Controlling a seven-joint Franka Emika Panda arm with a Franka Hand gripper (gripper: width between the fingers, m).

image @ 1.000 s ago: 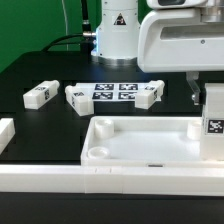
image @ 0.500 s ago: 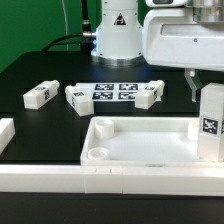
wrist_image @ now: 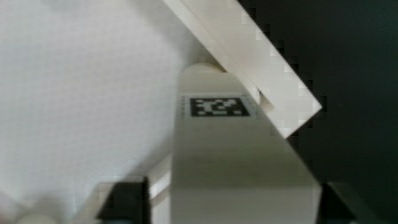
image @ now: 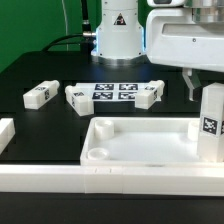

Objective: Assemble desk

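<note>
Bright even light, wrist view blurred

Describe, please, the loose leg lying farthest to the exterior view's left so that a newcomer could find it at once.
From the large white desk top in front, look beyond it to the marker board on the black table. The lone leg lies to the exterior view's left of the board, alone on bare black, whereas two other legs lie right by the board's ends.

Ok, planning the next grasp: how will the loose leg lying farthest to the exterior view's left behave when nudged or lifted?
That leg looks like solid white plastic, so probably stiff and light. Its square section, lying flat, should slide rather than roll on the black table.
</note>
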